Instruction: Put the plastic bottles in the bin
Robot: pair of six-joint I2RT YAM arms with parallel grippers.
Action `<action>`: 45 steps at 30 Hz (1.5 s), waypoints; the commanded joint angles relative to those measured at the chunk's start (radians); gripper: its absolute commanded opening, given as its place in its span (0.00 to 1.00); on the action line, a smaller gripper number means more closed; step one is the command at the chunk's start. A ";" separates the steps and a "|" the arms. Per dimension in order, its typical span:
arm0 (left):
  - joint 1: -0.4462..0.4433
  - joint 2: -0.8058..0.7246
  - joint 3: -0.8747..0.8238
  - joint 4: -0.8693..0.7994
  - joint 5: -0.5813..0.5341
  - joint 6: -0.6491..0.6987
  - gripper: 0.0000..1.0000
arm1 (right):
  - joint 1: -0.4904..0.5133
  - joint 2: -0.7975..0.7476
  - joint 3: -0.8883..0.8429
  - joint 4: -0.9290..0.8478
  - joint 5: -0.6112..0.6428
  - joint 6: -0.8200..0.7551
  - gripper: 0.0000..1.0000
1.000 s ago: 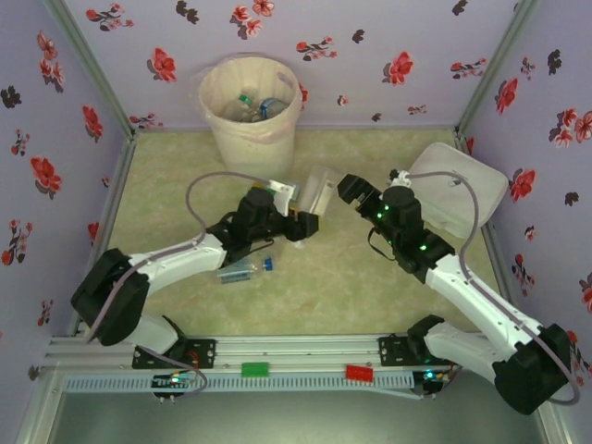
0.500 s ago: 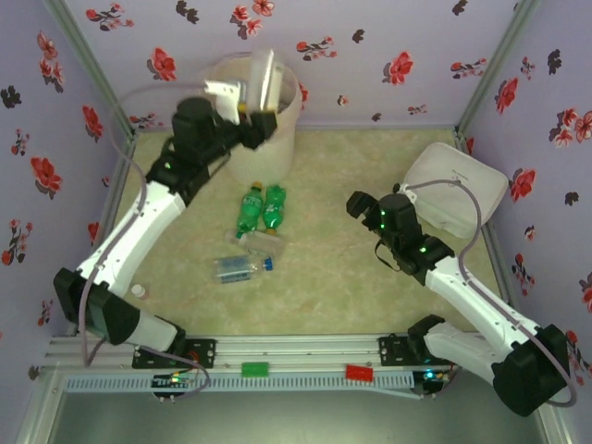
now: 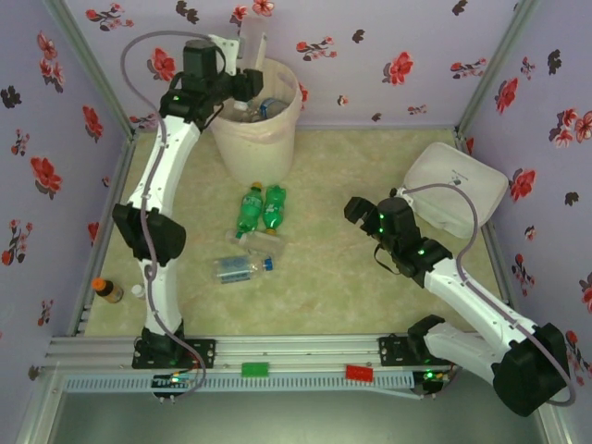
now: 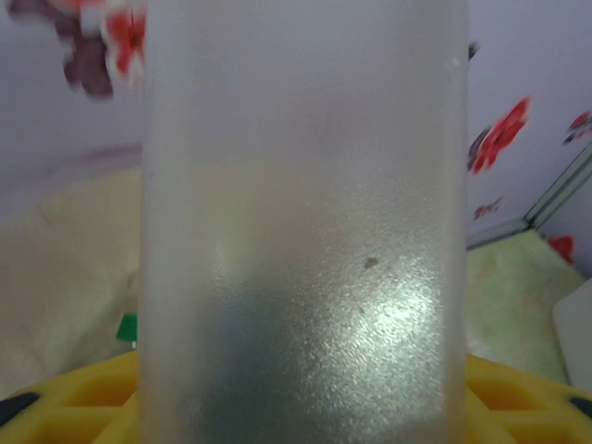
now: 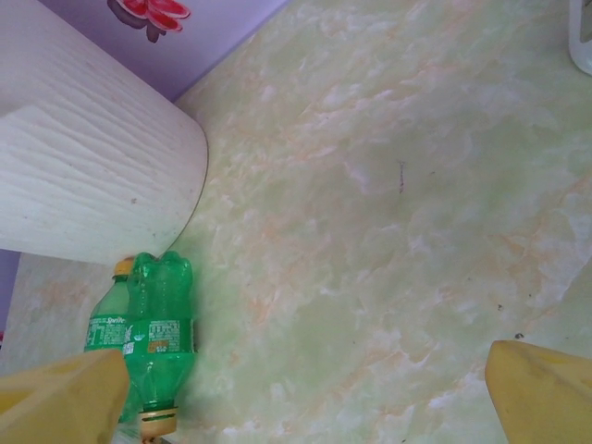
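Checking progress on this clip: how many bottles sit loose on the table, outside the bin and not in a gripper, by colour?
Green bottles: 2
Clear bottles: 2
Orange-red bottle: 1
Total: 5

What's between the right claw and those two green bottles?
Nothing; bare table separates the right gripper from the green bottles, as the top view shows.

One camera looks down from behind the arms (image 3: 157, 185) over the whole table (image 3: 342, 287). The left wrist camera sits right against a frosted container (image 4: 305, 231). The right wrist one looks down closely on green bottles (image 5: 165, 324) and the bin (image 5: 83, 166), shared with overhead.
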 commanded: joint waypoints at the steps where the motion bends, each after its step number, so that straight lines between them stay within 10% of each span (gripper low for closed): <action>1: 0.007 0.031 0.065 -0.086 -0.017 0.019 0.35 | -0.003 -0.008 -0.011 0.033 -0.019 0.009 1.00; 7: 0.008 0.022 0.073 -0.080 -0.022 -0.009 1.00 | -0.003 -0.007 -0.022 0.045 -0.027 0.014 1.00; 14: 0.007 -0.161 -0.105 0.027 0.001 -0.076 1.00 | -0.003 0.044 -0.021 0.141 -0.024 0.001 1.00; 23: 0.008 -0.610 -0.860 0.403 0.003 -0.255 1.00 | -0.002 0.213 0.071 0.195 -0.113 -0.028 1.00; 35: 0.006 -1.040 -1.655 0.494 -0.042 -0.425 1.00 | 0.000 0.255 0.032 0.227 -0.114 0.002 1.00; 45: -0.001 -1.053 -1.849 0.463 -0.002 -0.457 1.00 | 0.023 0.295 0.019 0.255 -0.114 0.050 1.00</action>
